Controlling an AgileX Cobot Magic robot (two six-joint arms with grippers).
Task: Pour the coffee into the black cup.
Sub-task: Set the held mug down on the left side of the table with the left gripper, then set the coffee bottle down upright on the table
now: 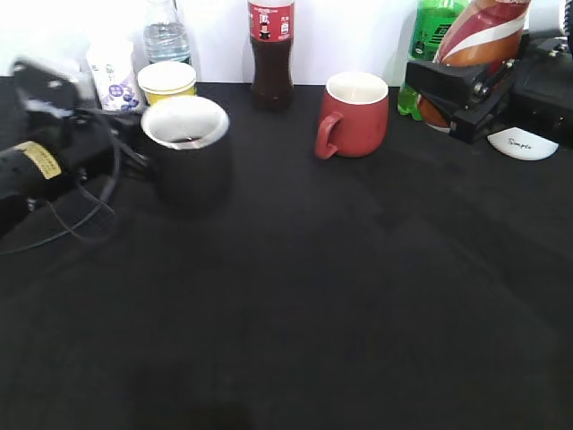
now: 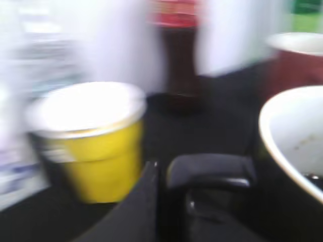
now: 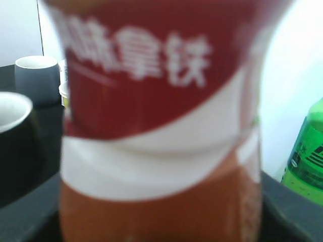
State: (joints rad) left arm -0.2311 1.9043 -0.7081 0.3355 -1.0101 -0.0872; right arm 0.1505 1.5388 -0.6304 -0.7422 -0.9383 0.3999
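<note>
Coffee (image 1: 483, 36) and cup (image 1: 186, 152) gripped, well apart.
Our right gripper (image 1: 461, 94) clamps the coffee; our left gripper (image 2: 202, 174) clasps the cup's handle, steadying it.

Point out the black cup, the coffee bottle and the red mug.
black cup (image 1: 190, 170): exterior view, on its dark outer wall.
coffee bottle (image 1: 484, 34): exterior view, on the swirl label, above the right arm's jaws.
red mug (image 1: 358, 125): exterior view, on its body.
</note>
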